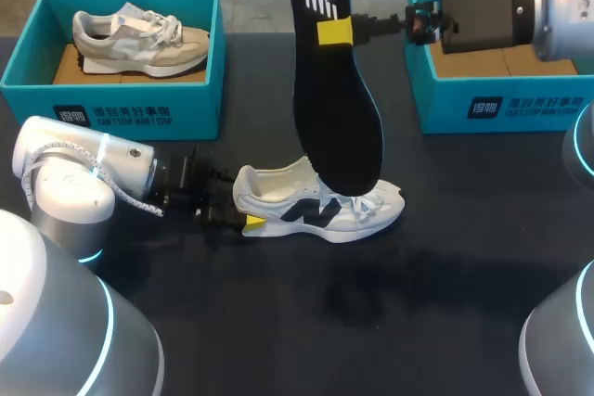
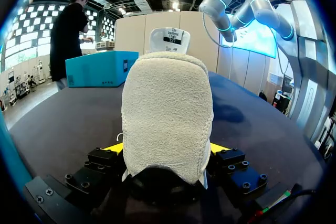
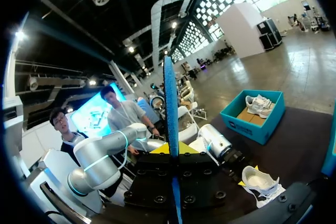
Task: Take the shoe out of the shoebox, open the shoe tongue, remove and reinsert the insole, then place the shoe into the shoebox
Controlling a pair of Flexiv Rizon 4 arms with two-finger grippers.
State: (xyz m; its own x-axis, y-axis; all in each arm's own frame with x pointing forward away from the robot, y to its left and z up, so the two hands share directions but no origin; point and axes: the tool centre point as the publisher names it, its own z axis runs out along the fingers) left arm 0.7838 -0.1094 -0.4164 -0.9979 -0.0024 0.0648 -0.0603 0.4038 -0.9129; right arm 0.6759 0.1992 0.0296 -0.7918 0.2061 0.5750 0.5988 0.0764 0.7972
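Both sets of fingers are loaded. The right fingers are closed narrow on the two flat faces of the insole. The left fingers stand wider, clamped on the heel of the shoe from both sides.

1. Shoebox: the teal box on the right arm's side shows only its cardboard liner and is judged to be the destination. A second box, across the worktop, holds another shoe.

2. Shoe: it stands upright on its sole between the two boxes, with its heel toward the left arm. It is probably light, with a soft upper and a firmer heel counter. The heel is therefore judged the correct hold, since a grip on the upper would collapse it. In the left wrist view the fleecy heel fills the gap between the fingers.

3. Insole: it is thin, light and flexible, and likely to bend under end load. It hangs nearly vertical, heel end up, with its toe end in the air well above the shoe. The hold is near the heel end, and the right wrist view shows the insole edge-on between the fingers.

4. Tongue: soft and pliable, it stands raised beyond the heel collar.
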